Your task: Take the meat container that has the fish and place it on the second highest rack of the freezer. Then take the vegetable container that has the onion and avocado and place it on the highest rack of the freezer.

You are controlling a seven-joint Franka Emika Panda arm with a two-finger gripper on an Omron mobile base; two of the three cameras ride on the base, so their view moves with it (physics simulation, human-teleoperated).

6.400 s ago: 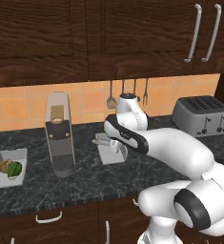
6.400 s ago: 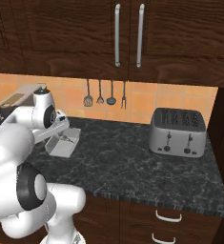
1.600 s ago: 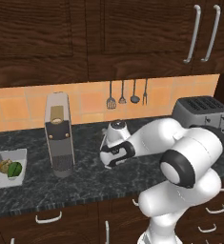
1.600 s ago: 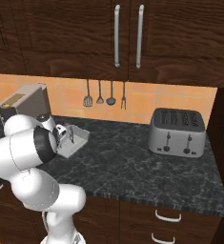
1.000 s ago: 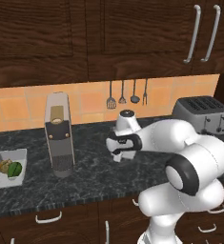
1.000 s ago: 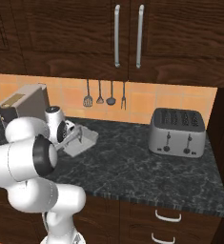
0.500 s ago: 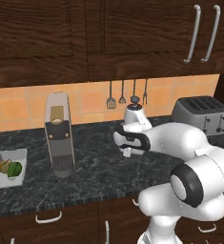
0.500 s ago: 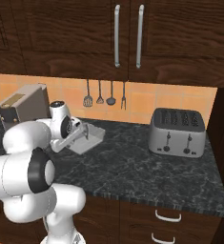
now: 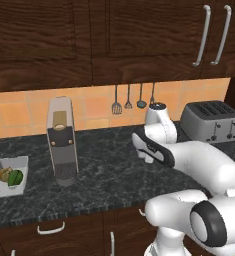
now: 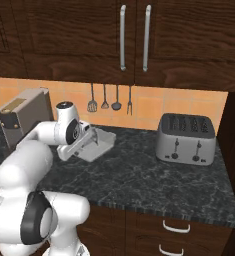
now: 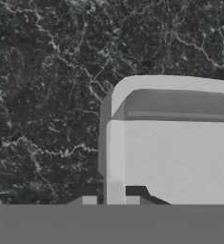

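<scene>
Right base view has the gripper (image 10: 87,141) pinching the near rim of the meat container (image 10: 100,143), a pale tray held tilted just over the dark counter (image 10: 154,175). Can't make out any fish in it. Over in the left base view, the vegetable container (image 9: 8,176) with onion and avocado sits far left, past the coffee machine (image 9: 62,141). Toaster (image 10: 184,138) is off right.
</scene>
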